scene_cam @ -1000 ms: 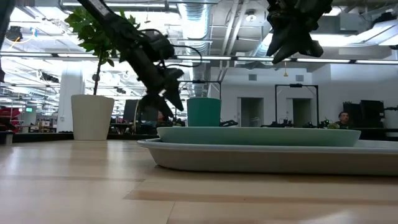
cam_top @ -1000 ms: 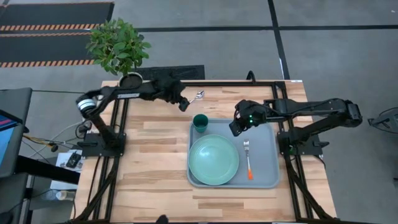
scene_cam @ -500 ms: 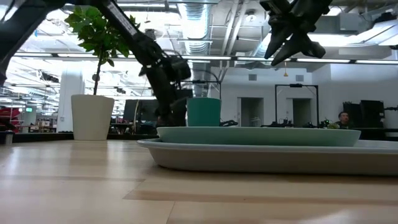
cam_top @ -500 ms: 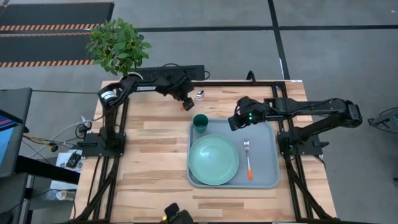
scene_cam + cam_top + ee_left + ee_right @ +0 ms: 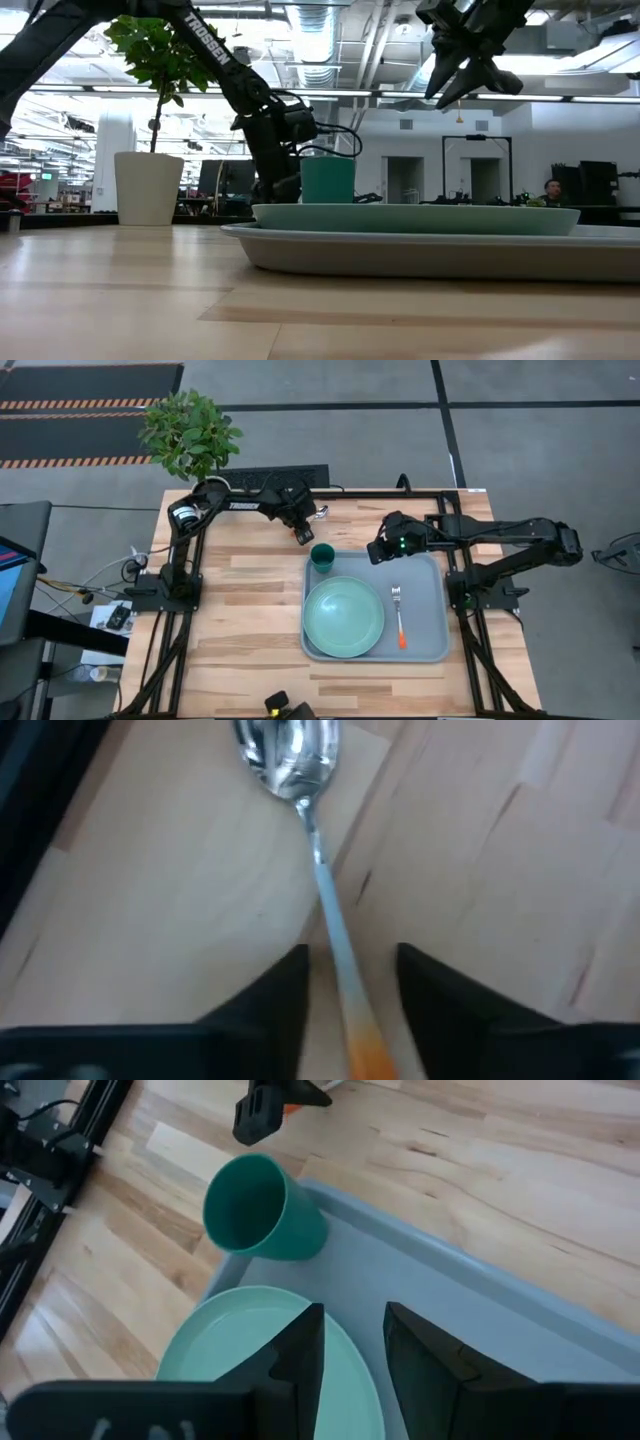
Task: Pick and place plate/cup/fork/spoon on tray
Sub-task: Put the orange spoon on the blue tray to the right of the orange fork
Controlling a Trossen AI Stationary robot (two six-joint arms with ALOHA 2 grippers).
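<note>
The spoon (image 5: 318, 850) lies flat on the wooden table beyond the tray's far left corner; its silver bowl also shows in the high view (image 5: 322, 512). My left gripper (image 5: 350, 965) is low over it and open, one finger on each side of the handle near its orange part, touching nothing. The tray (image 5: 428, 585) holds the mint-green plate (image 5: 343, 617), the dark-green cup (image 5: 322, 555) upright at its far left corner, and the fork (image 5: 398, 615) beside the plate. My right gripper (image 5: 378, 552) hangs above the tray's far edge, slightly open and empty.
A white plant pot (image 5: 148, 188) with a leafy plant (image 5: 190, 435) stands at the table's far left corner. A black strip (image 5: 270, 478) lies along the far edge behind my left gripper. Bare wood (image 5: 240, 620) lies left of the tray.
My left gripper has come down toward the table at the spoon, its arm swinging in from the left; the spoon has stayed in place. My right gripper has drawn a little toward the far edge above the tray.
</note>
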